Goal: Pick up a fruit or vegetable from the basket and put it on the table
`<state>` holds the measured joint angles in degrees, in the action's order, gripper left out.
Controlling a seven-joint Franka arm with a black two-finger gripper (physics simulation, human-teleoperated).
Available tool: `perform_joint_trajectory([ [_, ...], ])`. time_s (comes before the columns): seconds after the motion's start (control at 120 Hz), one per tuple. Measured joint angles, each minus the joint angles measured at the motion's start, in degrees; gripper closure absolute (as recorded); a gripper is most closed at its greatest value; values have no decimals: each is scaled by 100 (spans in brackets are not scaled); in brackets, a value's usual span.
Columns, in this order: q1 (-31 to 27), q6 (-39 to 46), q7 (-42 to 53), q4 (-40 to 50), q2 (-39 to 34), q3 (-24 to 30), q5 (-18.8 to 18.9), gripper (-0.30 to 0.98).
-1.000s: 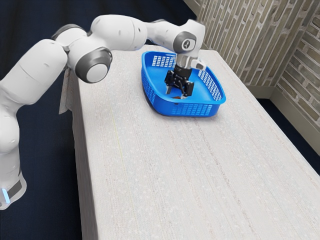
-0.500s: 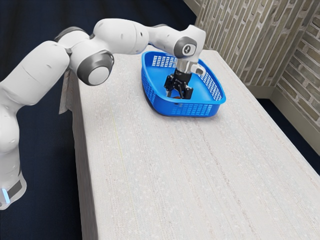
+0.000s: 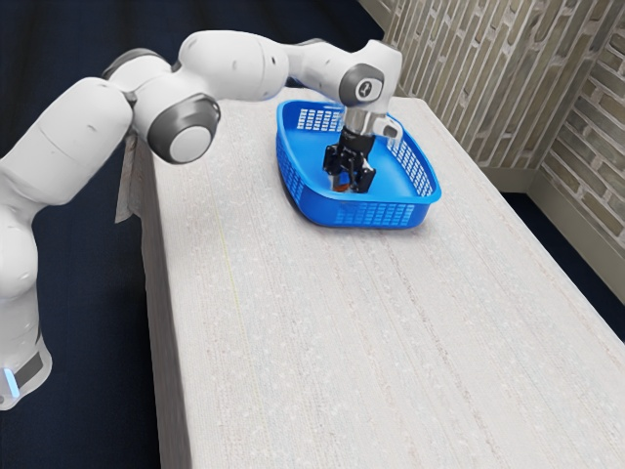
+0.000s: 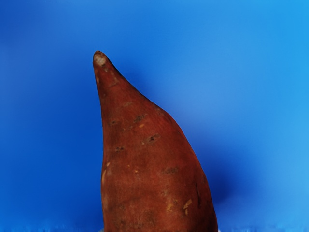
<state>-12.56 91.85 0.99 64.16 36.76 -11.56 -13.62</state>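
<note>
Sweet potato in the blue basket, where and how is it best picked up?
I'd grip the sweet potato across its thick body, one jaw on each long side, well back from the pointed tip. I'd come straight down from above, since the blue basket has raised walls all round and an open top. The tip tapers thin, so a hold there would likely slip.

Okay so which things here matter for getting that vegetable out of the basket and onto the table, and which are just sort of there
For the job:
- sweet potato
- blue basket
- pale table
- claw

Just there:
- brick-patterned wall
- dark floor
</note>
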Motion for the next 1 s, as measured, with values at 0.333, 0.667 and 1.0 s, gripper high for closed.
perform_joint_trajectory([
  [0.333, 594, -41, -52, -622, -1078, 495, 393, 54],
  [0.667, 1965, 334, -195, -92, -952, 909, 709, 53],
  [1.0, 1962, 548, -337, 27, -883, 962, 911, 11],
])
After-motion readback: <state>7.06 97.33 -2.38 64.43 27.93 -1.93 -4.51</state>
